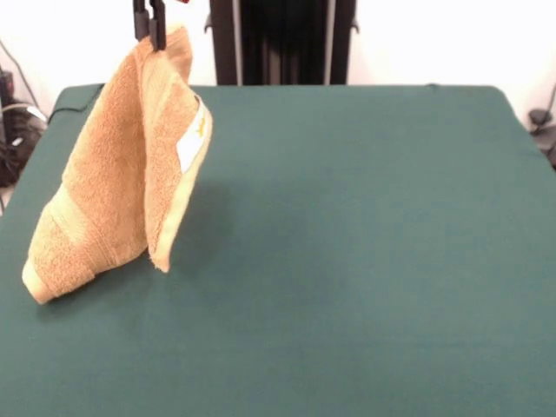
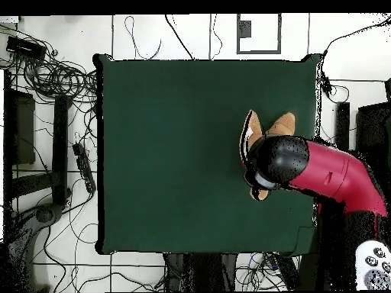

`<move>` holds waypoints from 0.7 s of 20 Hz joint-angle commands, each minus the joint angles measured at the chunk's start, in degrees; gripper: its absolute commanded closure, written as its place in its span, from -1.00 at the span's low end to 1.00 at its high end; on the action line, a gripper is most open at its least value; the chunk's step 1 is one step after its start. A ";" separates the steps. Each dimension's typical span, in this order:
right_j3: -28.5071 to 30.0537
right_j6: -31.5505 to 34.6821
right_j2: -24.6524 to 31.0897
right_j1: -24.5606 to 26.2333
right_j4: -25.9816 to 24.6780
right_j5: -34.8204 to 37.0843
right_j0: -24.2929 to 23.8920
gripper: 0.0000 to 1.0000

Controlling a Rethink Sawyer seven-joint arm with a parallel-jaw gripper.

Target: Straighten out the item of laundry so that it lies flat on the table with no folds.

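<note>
The orange-tan towel (image 1: 122, 174) hangs folded from my gripper (image 1: 149, 35) at the top left of the front view. The gripper is shut on the towel's top corner. The towel drapes down in two layers, and its lower left corner rests on the dark green table (image 1: 347, 243). Its white care label (image 1: 191, 143) shows on the right fold. In the overhead view the arm (image 2: 321, 172) covers most of the towel (image 2: 279, 124), which shows near the table's right edge (image 2: 153, 152).
The robot's black pedestal (image 1: 282, 39) stands behind the table's far edge. Cables and equipment (image 2: 53, 114) lie on the floor beside the table. A cable (image 1: 22, 109) lies by the table's far left corner.
</note>
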 commanded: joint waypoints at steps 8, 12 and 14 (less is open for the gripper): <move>8.29 3.65 6.38 3.82 1.20 -4.75 2.59 1.00; 8.47 5.00 6.07 5.46 0.86 -7.57 2.92 1.00; 8.66 5.89 5.75 5.99 0.77 -8.75 3.25 1.00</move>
